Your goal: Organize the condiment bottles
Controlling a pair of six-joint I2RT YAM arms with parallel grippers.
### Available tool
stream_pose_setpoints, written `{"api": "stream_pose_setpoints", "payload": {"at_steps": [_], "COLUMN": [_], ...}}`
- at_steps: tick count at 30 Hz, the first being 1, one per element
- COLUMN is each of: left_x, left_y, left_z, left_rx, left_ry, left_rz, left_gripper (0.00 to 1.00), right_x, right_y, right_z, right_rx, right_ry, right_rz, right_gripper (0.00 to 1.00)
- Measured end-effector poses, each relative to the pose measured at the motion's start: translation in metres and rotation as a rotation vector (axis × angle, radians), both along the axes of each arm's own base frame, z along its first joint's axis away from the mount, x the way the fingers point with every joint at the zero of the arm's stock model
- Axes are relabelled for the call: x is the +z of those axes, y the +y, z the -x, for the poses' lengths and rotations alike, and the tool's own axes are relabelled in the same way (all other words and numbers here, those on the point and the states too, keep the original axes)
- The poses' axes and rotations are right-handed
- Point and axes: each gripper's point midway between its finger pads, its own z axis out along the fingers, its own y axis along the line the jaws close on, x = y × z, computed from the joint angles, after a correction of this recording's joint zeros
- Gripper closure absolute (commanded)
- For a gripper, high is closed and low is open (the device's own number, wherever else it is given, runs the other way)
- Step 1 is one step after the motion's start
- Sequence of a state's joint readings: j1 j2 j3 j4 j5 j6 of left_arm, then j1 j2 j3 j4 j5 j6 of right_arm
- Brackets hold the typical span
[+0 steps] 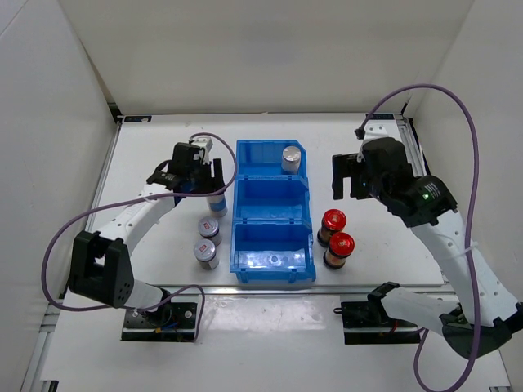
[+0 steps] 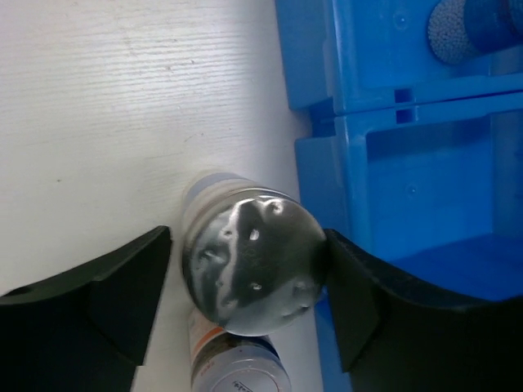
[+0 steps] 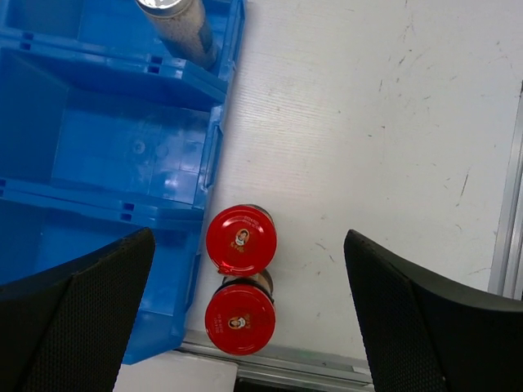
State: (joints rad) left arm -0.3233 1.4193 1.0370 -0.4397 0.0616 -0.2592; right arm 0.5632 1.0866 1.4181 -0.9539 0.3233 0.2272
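Observation:
My left gripper (image 1: 209, 181) (image 2: 247, 249) is open and straddles a taller white-blue bottle (image 1: 217, 204) with a silver cap (image 2: 249, 263), standing on the table just left of the blue bin (image 1: 274, 263). The right finger touches the cap and a small gap shows at the left finger. The second white-blue bottle (image 1: 291, 158) (image 3: 181, 28) stands in the bin's far compartment. Two short grey bottles (image 1: 210, 229) (image 1: 206, 253) stand left of the bin; one shows in the left wrist view (image 2: 237, 367). Two red-capped dark bottles (image 1: 333, 224) (image 1: 339, 248) stand right of the bin. My right gripper (image 1: 343, 175) (image 3: 249, 237) is open and empty above them.
The bin's middle (image 3: 131, 147) and near compartments hold nothing. The table's metal front edge (image 3: 327, 367) lies just below the red-capped bottles (image 3: 241, 239) (image 3: 239, 318). White walls enclose the table on three sides.

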Motion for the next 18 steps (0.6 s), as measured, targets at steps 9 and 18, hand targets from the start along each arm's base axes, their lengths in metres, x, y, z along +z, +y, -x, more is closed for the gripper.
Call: {"api": "stream_pose_setpoints", "payload": {"at_steps": [9, 18], "left_x": [0.003, 0.008], "left_y": [-0.003, 0.009], "left_z": [-0.006, -0.005], "left_rx": [-0.010, 0.031], "left_ry": [0.009, 0.010], "left_rz": [-0.011, -0.068], "left_gripper": [0.48, 0.74], "right_x": [-0.009, -0.017], "right_y": [-0.017, -0.031], "right_z": [0.018, 0.034], "right_rx": [-0.021, -0.039], "right_ry": [0.017, 0.026], "right_rz": [0.029, 0.054], "right_gripper": [0.00, 0.00]}}
